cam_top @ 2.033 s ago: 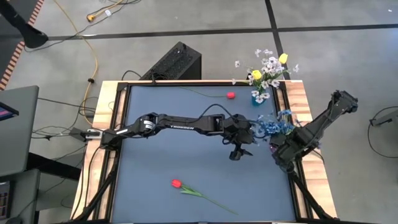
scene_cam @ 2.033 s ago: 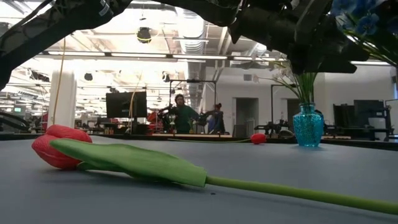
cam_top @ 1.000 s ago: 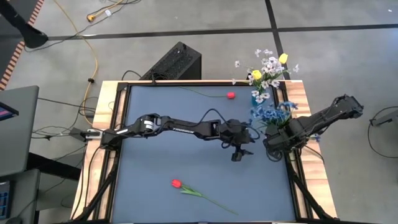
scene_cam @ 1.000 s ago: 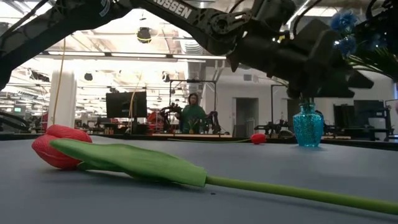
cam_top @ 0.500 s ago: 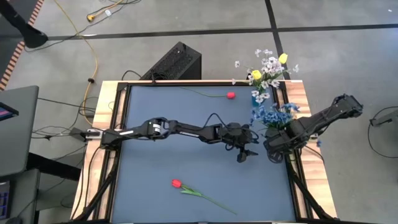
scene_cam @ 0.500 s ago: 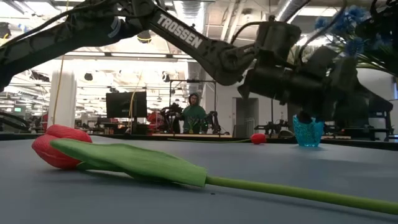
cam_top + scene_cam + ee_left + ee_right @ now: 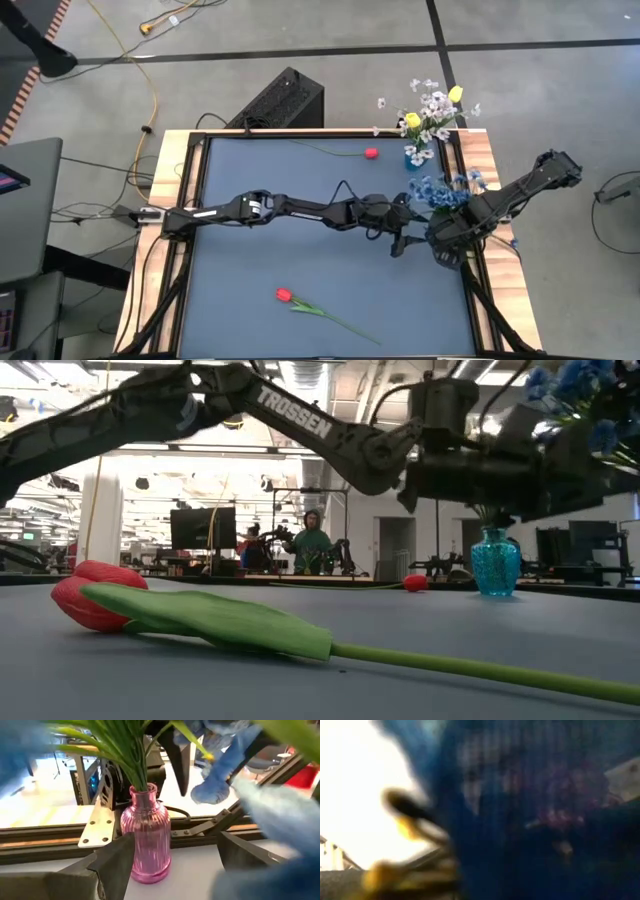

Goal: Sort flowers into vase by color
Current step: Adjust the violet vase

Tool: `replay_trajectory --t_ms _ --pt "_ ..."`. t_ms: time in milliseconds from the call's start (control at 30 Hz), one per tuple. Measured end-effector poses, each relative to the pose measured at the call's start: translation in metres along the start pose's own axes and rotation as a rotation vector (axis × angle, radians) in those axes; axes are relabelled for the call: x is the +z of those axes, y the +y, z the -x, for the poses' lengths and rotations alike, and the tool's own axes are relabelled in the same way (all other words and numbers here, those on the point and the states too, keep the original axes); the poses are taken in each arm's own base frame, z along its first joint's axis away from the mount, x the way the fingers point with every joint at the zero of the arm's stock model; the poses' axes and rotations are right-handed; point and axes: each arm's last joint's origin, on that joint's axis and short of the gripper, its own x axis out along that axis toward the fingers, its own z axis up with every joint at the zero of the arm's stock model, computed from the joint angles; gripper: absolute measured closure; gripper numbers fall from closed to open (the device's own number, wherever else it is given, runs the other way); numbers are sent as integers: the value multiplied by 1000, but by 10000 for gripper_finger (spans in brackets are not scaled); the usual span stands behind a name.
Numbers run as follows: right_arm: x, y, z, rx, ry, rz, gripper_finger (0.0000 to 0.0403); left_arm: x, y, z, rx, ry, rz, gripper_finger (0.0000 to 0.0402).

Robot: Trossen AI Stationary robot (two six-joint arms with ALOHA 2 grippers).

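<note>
The left gripper (image 7: 398, 240) is being held out over the right part of the table (image 7: 280, 250), with its two fingers standing apart and nothing between them; in the left wrist view it is being pointed at a pink vase (image 7: 147, 845), which is standing upright near the table's right edge with green stems (image 7: 131, 757) rising from its neck; the right gripper (image 7: 443, 246) is being kept just beside the left one, under the blue flowers (image 7: 443, 190), and whether it is gripping anything cannot be told, its own view being filled with blue blur; a blue vase (image 7: 416, 157) at the far right corner is being filled with white and yellow flowers (image 7: 430, 108); two red flowers are lying loose, the far red tulip (image 7: 371, 153) near the far edge and the near red tulip (image 7: 284, 295) toward the near edge, its stem trailing to the right; these flowers are being judged light and soft, with thin bendable stems and heads that could be crushed or pulled off, so the stem, near its middle and clear of the leaf, is being judged the best place for a gentle pinch.
</note>
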Motion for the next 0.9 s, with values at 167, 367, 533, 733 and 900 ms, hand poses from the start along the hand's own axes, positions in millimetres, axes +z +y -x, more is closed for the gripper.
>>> replay_trajectory --t_ms 167,367,533,733,900 --pt "-4 -1 2 17 81 -5 212 -11 2 -12 -2 -8 7 130" --pt "-7 -5 21 9 -30 -32 220 -19 3 -12 8 14 33 130" --pt "-6 -9 25 -2 -101 -76 235 -23 3 -12 8 45 8 130" --pt "-2 -12 24 -33 -162 -236 265 -22 2 -12 2 49 40 130" --pt "0 -13 21 -39 -155 -264 283 -28 0 -12 -28 109 57 130"
